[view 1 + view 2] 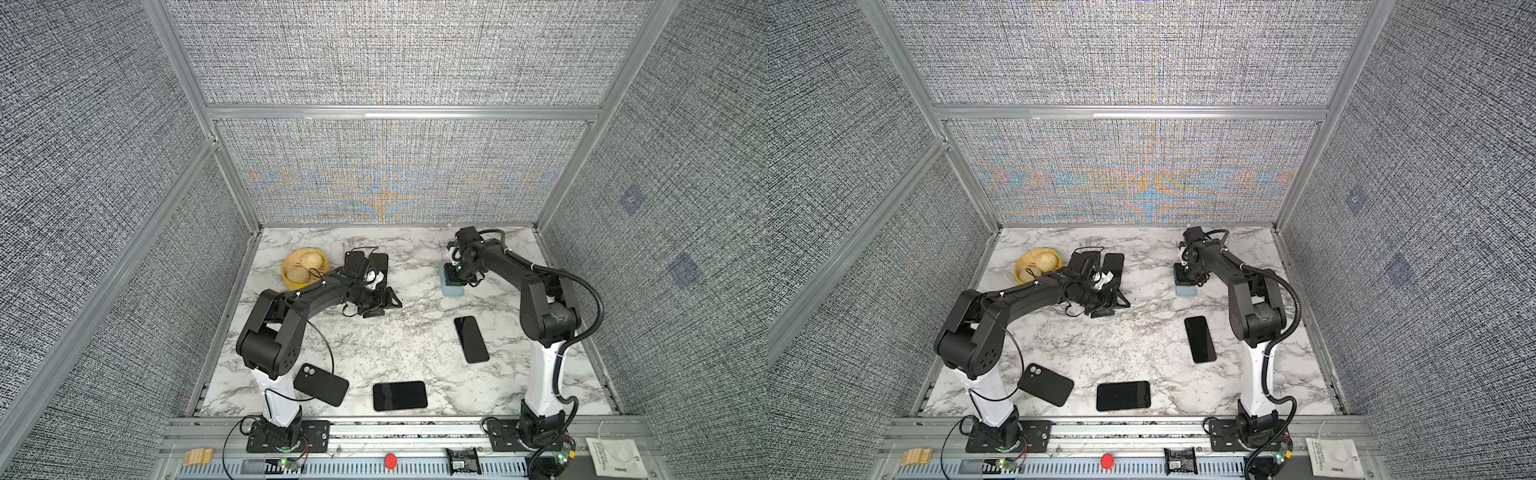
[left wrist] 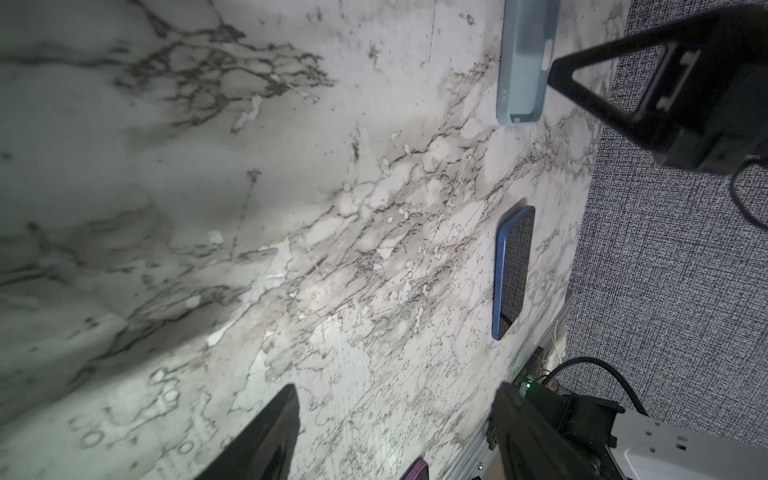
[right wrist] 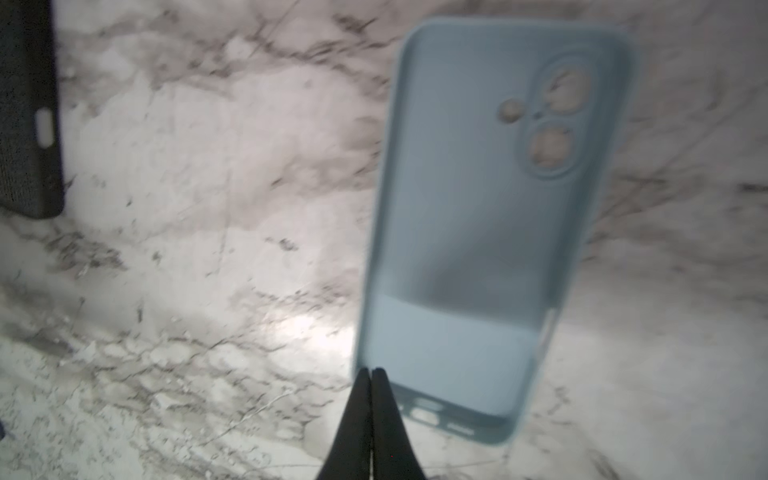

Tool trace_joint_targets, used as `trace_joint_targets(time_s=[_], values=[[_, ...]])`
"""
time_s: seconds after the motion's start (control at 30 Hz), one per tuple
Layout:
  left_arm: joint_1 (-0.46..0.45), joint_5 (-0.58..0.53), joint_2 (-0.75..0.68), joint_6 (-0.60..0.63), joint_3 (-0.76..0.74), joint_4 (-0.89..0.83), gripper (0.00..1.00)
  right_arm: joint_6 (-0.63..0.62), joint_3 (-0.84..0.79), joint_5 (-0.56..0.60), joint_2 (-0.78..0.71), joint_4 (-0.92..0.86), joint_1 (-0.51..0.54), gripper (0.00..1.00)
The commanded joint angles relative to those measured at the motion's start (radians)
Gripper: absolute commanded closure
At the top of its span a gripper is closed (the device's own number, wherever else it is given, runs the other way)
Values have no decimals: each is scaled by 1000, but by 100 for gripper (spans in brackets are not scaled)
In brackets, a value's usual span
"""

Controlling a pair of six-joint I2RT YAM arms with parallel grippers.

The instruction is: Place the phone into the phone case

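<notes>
The case (image 1: 453,291) is seen lying hollow side up at the far right of the surface (image 1: 374,345). The right pincer (image 3: 371,371) is clenched, its tips pressed together at a bottom corner of the case's rim. Whether the rim is caught between them cannot be told. The phone (image 1: 471,338) is laid screen up on the near side of the case, close by but apart from it. A second phone (image 1: 400,395) is found farther from the case, toward the near edge. A black case (image 1: 321,384) is placed well to the case's near left. The left pincer (image 1: 383,307) is seen released above bare surface, left of the case. A bowl (image 1: 286,272) is set farther to the case's left.
</notes>
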Motion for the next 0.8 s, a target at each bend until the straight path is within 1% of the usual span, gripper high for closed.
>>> trace_joint_targets(time_s=[0.0,0.07,0.17,0.23,0.33,0.43,0.53,0.63,0.77], values=[[2,-9,-11,-8,-16,32,25,-11,-61,-1,-40,-4,23,93],[3,-1,-10,-16,-29,49,25,-3,-72,50,-56,8,23,89],[2,-2,-1,-18,-21,42,25,-27,-20,143,-55,1,23,81],[2,-10,-3,-14,-9,26,25,-50,10,209,-38,25,22,79],[0,-21,-10,-2,12,-5,25,-56,127,225,50,-22,23,75],[2,-25,-20,4,16,-16,25,-41,196,226,107,-31,48,71],[1,-28,-24,9,15,-26,25,-30,254,245,157,-48,64,71],[3,-32,-28,14,10,-31,25,-26,291,271,195,-71,68,71],[3,-33,-31,8,0,-21,25,-22,287,299,208,-78,69,71]])
